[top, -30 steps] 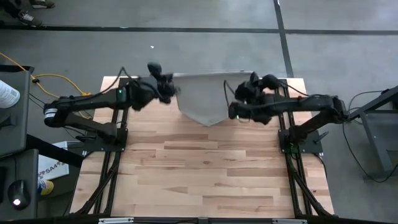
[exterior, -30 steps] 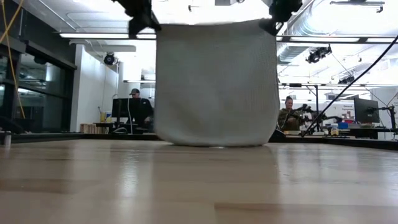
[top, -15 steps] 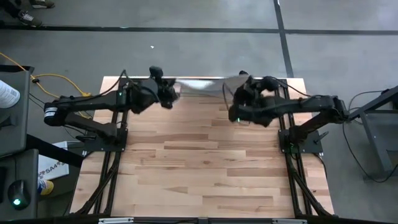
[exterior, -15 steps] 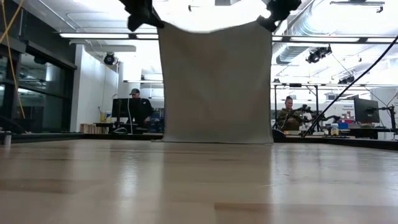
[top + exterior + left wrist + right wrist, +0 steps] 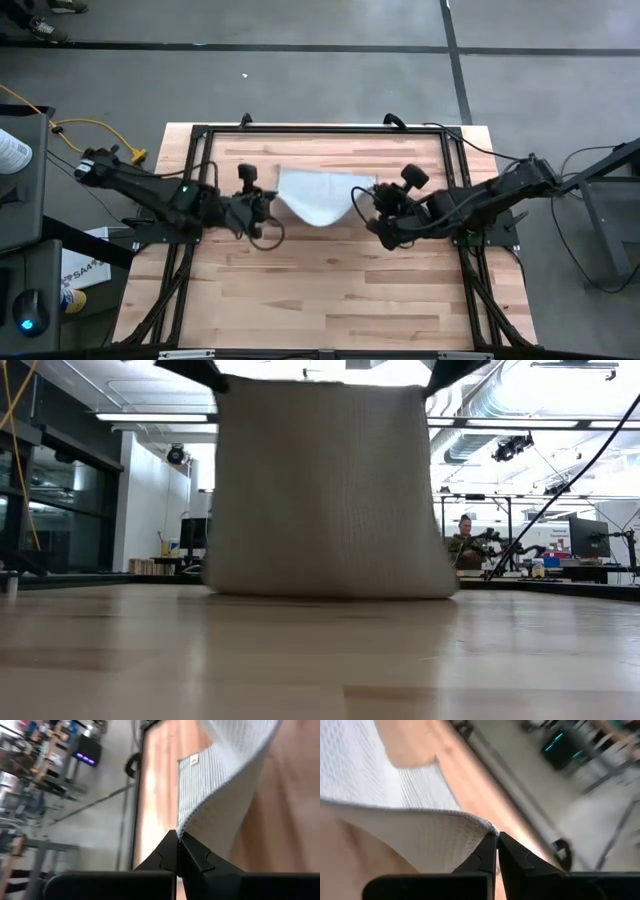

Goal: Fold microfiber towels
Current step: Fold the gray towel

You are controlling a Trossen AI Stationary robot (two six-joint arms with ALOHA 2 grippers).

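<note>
Cloth hangs between our two arms: the microfiber towel (image 5: pixel 315 196) is pinched at one top corner by the left end effector (image 5: pixel 262 205) and at the other by the right end effector (image 5: pixel 368 207), each with its fingers pressed tight on the hem. In the wrist views the ribbed edge runs straight into the closed fingertips, and a small white tag (image 5: pixel 194 760) shows on the far part of the cloth.

We hold it by both corners so the towel spreads under its own weight. In the low view its bottom edge meets the table (image 5: pixel 330 290) while the upper edge is stretched wide above.

We judge this to be the laying-out step, with the lower edge anchoring on the wood so the rest can be draped flat or doubled over. The risk is a corner slipping free, or the sagging middle bunching into a crease.
</note>
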